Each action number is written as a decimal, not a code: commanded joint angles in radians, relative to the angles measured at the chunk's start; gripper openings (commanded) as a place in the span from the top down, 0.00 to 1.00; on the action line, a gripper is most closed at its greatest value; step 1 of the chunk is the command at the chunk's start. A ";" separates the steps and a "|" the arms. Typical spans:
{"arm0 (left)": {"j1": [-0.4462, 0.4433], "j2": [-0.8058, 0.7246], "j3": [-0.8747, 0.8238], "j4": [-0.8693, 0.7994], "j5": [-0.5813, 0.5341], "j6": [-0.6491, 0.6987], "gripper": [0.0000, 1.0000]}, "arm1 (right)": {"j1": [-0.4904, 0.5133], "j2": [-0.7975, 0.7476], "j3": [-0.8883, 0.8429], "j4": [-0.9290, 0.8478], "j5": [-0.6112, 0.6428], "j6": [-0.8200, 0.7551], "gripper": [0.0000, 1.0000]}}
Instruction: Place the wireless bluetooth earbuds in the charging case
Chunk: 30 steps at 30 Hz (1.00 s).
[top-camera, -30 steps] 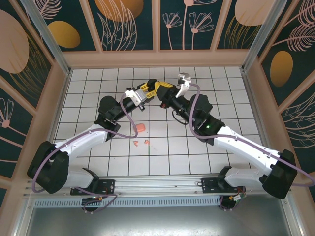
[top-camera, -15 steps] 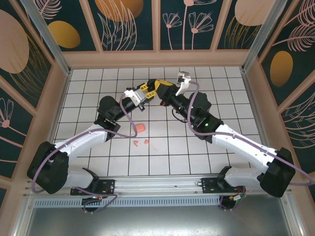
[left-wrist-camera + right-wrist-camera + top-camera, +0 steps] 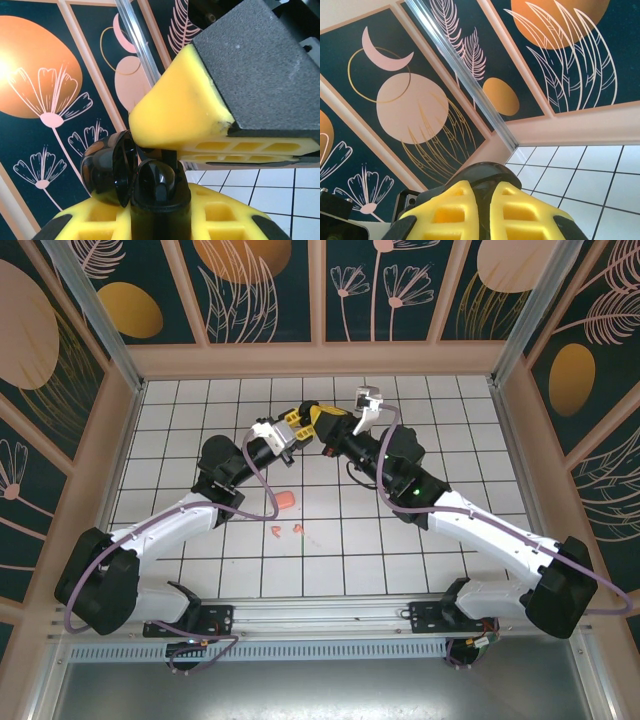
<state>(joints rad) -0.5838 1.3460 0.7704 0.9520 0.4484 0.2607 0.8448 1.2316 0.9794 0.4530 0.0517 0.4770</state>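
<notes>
While my left end effector [image 3: 290,432] clamps tight on the black case [image 3: 160,192], lid [image 3: 106,167] swung open to one side, my right end effector [image 3: 318,422] sits right on top of it. Its fingers are pinched almost together. Both hang above the far middle of the counter [image 3: 450,440], tip to tip, very tight!

A thin dark bit [image 3: 172,156] bridges my right fingertip and the case mouth. I judge that's a black bud going in, but it's too hidden to say I truly have it.

One orange bud [image 3: 277,531] and its mate [image 3: 297,531] lie on the tiles, well apart from the action. An orange lump [image 3: 285,500], likely their case, is just beyond them.

Danger now: if the stem meets the socket rim off-line, a push could tip the case in my left grip or flick the bud down to the tiles. Letting go with the bud half-seated would do the same. And the lid stands close to my right finger, so a nudge could fold it shut on the job.
</notes>
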 commanded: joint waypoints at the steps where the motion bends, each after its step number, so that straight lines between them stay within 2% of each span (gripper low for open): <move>1: -0.007 -0.029 0.021 0.030 0.032 -0.033 1.00 | -0.004 0.019 0.038 -0.052 0.014 -0.018 0.98; 9: -0.006 -0.012 0.042 0.012 0.044 -0.094 1.00 | -0.004 0.071 0.118 -0.209 0.020 -0.041 0.95; 14: -0.007 0.005 0.046 0.019 0.052 -0.148 1.00 | -0.007 0.072 0.167 -0.250 0.042 -0.044 0.79; 19: -0.006 0.015 0.049 0.026 0.053 -0.172 1.00 | -0.009 0.068 0.205 -0.278 0.062 -0.044 0.69; 26: -0.007 0.028 0.059 0.030 0.056 -0.193 1.00 | -0.024 0.051 0.229 -0.293 0.069 -0.021 0.39; 30: -0.007 0.036 0.061 0.031 0.052 -0.205 1.00 | -0.036 0.031 0.237 -0.307 0.050 -0.001 0.29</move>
<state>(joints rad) -0.5858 1.3727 0.7994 0.9321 0.4774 0.0841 0.8192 1.2919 1.1774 0.1558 0.1005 0.4587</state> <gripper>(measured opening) 0.232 0.704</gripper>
